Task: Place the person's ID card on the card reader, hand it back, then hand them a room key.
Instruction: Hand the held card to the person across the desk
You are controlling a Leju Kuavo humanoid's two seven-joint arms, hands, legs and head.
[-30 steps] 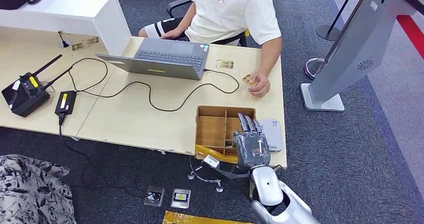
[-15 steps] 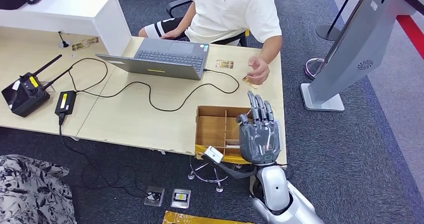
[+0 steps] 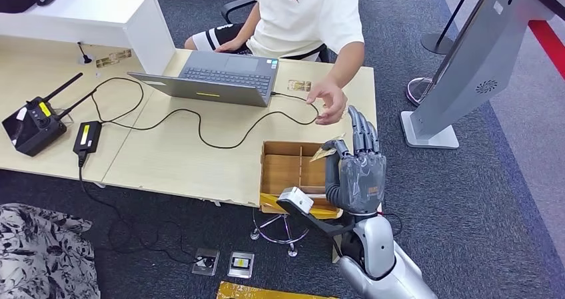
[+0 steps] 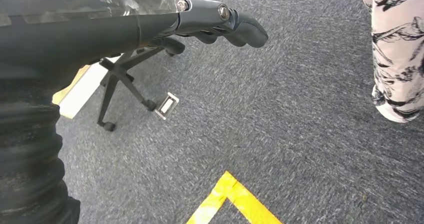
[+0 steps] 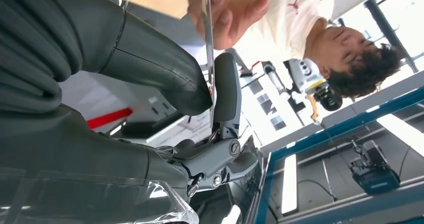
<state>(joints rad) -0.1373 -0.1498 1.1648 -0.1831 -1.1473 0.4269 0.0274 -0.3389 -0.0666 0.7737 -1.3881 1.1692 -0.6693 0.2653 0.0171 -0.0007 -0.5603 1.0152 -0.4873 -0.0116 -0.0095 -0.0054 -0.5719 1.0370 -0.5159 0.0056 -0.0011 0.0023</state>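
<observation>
My right hand (image 3: 358, 172) is raised upright over the right end of the desk (image 3: 173, 159). It pinches a thin gold-coloured card (image 3: 322, 154) between thumb and finger. In the right wrist view the card (image 5: 207, 39) stands edge-on between my thumb and a dark finger. The person's hand (image 3: 328, 102) hovers just beyond the card with fingers spread, and its fingertips (image 5: 225, 14) are clear of the card's far end. A second card (image 3: 300, 85) lies on the desk by the laptop. My left hand (image 4: 220, 22) hangs over the carpet, holding nothing.
A wooden compartment box (image 3: 288, 172) sits at the desk's front edge beside my right hand. Behind it are a laptop (image 3: 223, 78), a black cable (image 3: 200, 122), a power adapter (image 3: 86, 137) and a remote controller (image 3: 33, 126). A grey kiosk (image 3: 460, 66) stands to the right.
My right hand rose from low over the box's right side and moved toward the person, now showing a card in its pinch. The person's hand lifted off the desk and reached toward it.
</observation>
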